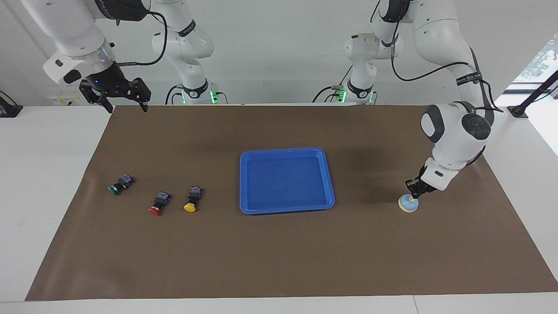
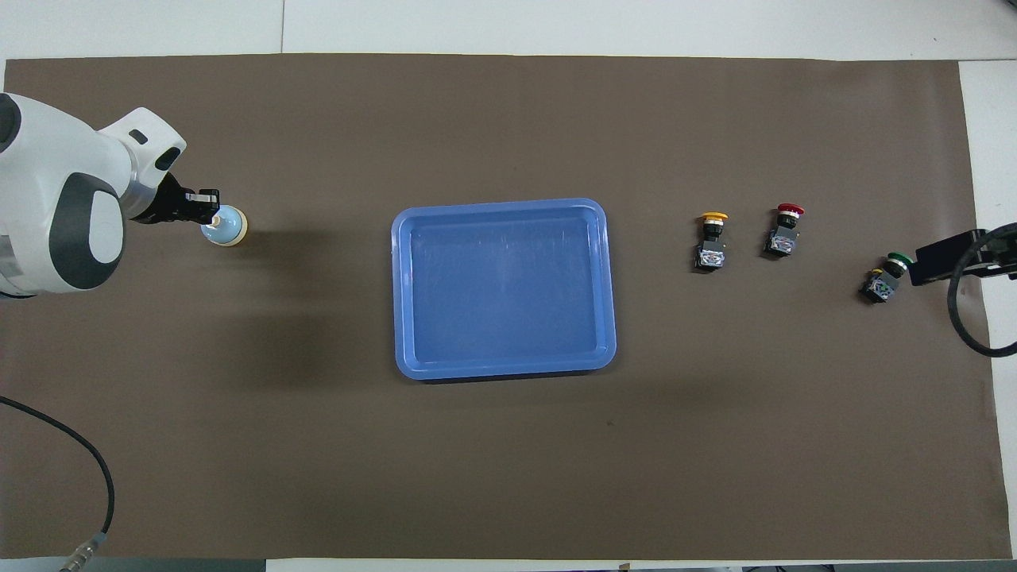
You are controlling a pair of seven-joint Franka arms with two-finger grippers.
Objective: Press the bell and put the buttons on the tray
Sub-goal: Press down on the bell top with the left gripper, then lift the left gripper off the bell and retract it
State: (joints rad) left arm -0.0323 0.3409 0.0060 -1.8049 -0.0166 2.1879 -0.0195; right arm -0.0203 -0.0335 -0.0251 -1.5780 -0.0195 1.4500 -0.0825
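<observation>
Light-blue bell (image 1: 408, 203) sits directly under the left gripper (image 1: 413, 193), its fingers pressed together.

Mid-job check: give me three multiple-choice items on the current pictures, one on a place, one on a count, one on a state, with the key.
1. The left end effector is over:
A. the flat bright-blue plastic tray
B. the small light-blue dome bell
C. the yellow-capped push button

2. Push buttons lying on the brown mat:
A. one
B. two
C. three

3. The right end effector is:
A. open, holding nothing
B. shut on a push button
C. resting in the tray

Key: B, its shut tips meet the bell's top; C, the green-capped, red-capped and yellow-capped ones; A, it waits over the mat's right edge.
</observation>
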